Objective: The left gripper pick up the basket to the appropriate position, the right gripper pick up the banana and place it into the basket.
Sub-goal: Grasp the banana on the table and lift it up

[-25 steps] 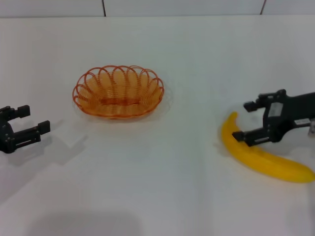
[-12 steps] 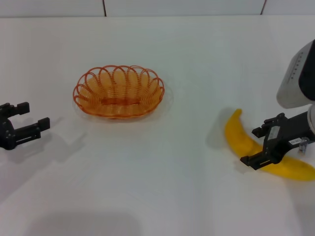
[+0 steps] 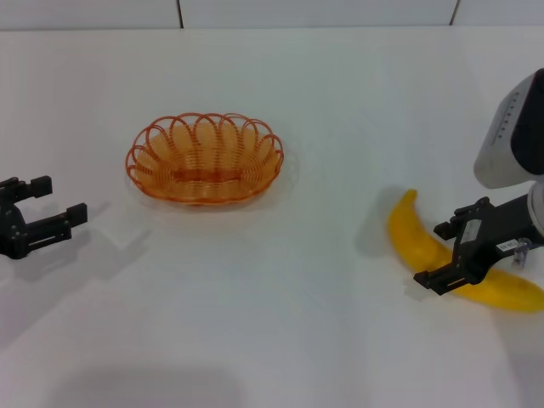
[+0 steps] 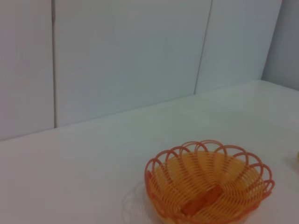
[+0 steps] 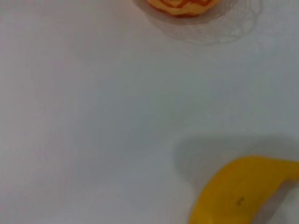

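The orange wire basket sits on the white table, left of centre; it also shows in the left wrist view and its edge in the right wrist view. My left gripper is open and empty near the table's left edge, well apart from the basket. The yellow banana lies at the right, also in the right wrist view. My right gripper is open, with one finger on either side of the banana's middle.
The white table stretches around the things. A tiled wall stands behind the far edge.
My right gripper has moved down and to the right, from the banana's upper end to its middle, fingers now straddling it. The left gripper and basket have barely moved.
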You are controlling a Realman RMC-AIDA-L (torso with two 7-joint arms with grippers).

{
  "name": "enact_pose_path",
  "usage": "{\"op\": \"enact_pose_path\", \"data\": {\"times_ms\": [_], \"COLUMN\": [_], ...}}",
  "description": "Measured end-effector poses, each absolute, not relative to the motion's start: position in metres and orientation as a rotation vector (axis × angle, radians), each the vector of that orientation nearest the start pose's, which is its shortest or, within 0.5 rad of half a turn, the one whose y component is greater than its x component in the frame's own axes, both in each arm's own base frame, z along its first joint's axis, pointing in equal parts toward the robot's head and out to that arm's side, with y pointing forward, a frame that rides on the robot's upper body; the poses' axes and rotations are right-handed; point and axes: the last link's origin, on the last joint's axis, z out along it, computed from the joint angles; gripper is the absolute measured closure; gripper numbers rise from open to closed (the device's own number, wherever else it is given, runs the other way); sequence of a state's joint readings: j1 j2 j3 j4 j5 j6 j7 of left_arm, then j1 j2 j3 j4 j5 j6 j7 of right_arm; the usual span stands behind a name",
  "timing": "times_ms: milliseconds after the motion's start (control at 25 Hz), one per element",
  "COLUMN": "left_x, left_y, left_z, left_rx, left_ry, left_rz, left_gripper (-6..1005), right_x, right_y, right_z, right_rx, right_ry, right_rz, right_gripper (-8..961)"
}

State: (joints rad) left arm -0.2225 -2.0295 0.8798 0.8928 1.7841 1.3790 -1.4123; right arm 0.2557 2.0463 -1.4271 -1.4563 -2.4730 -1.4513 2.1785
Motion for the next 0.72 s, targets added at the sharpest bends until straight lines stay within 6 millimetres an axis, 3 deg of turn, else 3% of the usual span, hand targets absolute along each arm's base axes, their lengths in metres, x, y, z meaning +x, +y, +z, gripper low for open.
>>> {"op": "enact_pose_path", "data": {"times_ms": [440,720], "left_x": [-0.326,-0.326], "left_y": [0.296,0.296], "left_z": [0.049,0.049], "left_rx": [-2.445,-2.445], "left_ry": [-0.663,-0.664], "left_rz": [-0.510,-0.510], "left_gripper": [226,227], "right_x": [0.257,0.248], "right_y": [0.300,0.303], "right_z": [0.010,0.024], "right_rx": [-2.695,-2.658], "right_ry": [0.707,0.669], "right_rz": [-0.465,-0.414], "right_gripper": [128,430]}}
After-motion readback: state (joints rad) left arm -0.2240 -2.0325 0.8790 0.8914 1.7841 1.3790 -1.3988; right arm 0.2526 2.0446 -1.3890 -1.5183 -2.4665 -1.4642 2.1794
